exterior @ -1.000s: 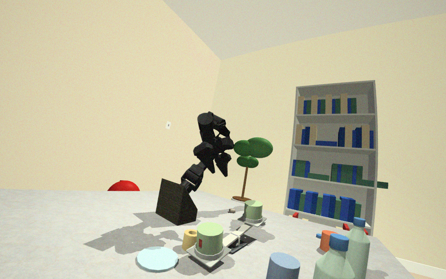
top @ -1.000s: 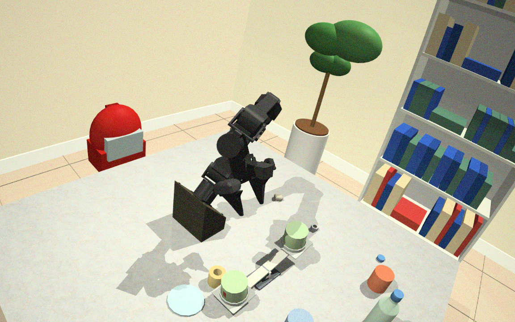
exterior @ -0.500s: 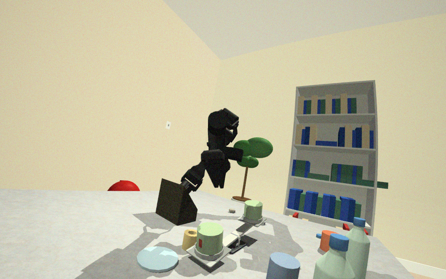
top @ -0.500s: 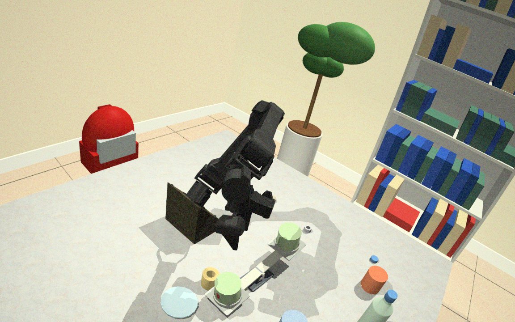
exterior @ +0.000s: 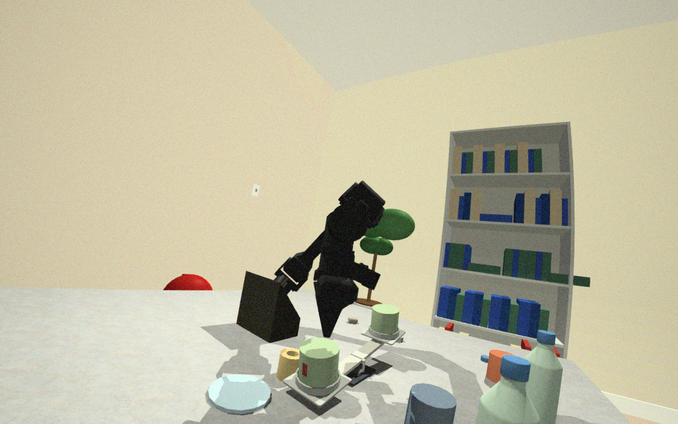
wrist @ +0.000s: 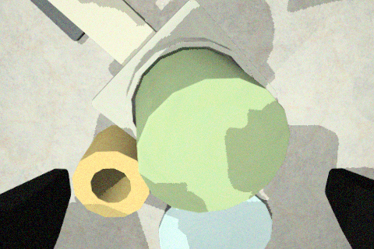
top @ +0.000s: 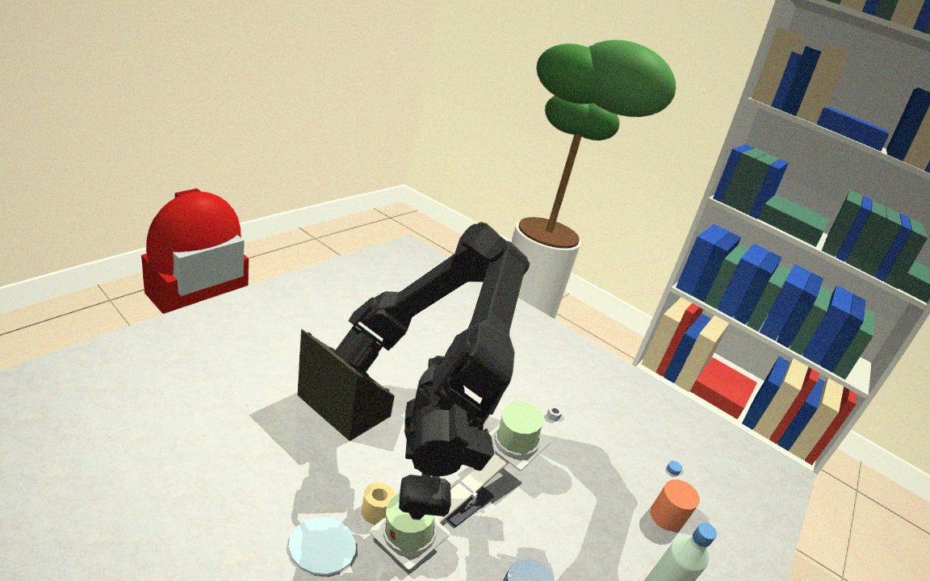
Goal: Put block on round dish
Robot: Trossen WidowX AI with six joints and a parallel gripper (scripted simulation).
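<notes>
The near green cup (top: 409, 532) (exterior: 319, 366) (wrist: 202, 136) stands upright on the near pan of the balance (top: 481, 477) (exterior: 365, 352) (wrist: 97, 23), a small red mark on its side. The identical far cup (top: 520, 431) (exterior: 384, 320) stands on the other pan. The beam looks tilted, the near end lower. My gripper (top: 416, 512) (exterior: 326, 335) (wrist: 203, 182) is open and empty, above the near cup and pointing down, one finger either side of it in the wrist view. The round pale-blue dish (top: 322, 546) (exterior: 238, 394) (wrist: 224, 227) holds nothing visible. The block is hidden.
A yellow hollow cylinder (top: 375, 514) (exterior: 285, 368) (wrist: 83, 177) stands close beside the near cup and, in the wrist view, just inside the left finger. A blue cylinder (top: 529, 570) (exterior: 431, 407), an orange cylinder (top: 674, 507) (exterior: 497, 366) and bottles (top: 684, 560) (exterior: 544, 371) stand to the right.
</notes>
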